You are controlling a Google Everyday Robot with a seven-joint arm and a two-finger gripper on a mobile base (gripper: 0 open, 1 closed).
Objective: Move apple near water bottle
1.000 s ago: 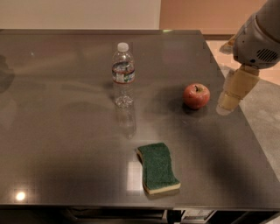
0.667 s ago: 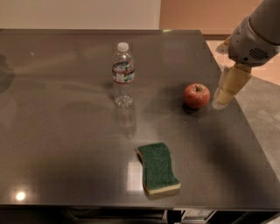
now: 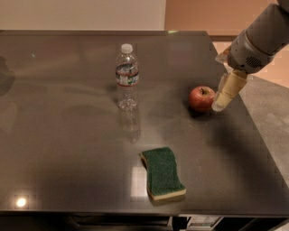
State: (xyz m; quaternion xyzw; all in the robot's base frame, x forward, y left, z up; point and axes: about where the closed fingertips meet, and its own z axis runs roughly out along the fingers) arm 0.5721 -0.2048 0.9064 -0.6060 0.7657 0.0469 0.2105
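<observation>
Moved: the gripper [image 3: 221, 103] has come in leftward and is now just beside the right side of the apple [image 3: 201, 99]; a second ago it stood clear of it.
Unmoved: the apple, the water bottle [image 3: 127, 76] and the sponge [image 3: 162, 173] lie where they were.
Apple: upright on the right part of the table [image 3: 63, 135], stem up, well apart from the water bottle.
Gripper: tip still well above the tabletop, perhaps touching the apple; contact is not clear. It is spread fully open.
Arm [image 3: 259, 38]: grey, reaching down from the upper right corner.
Water bottle: standing upright, left of the apple, toward the far middle.
Sponge: green with a yellow underside, flat near the front edge.
Surface: dark, glossy, with light spots and the bottle's reflection.
Room: pale wall [image 3: 81, 13] behind, grey floor [image 3: 271, 113] at right.
</observation>
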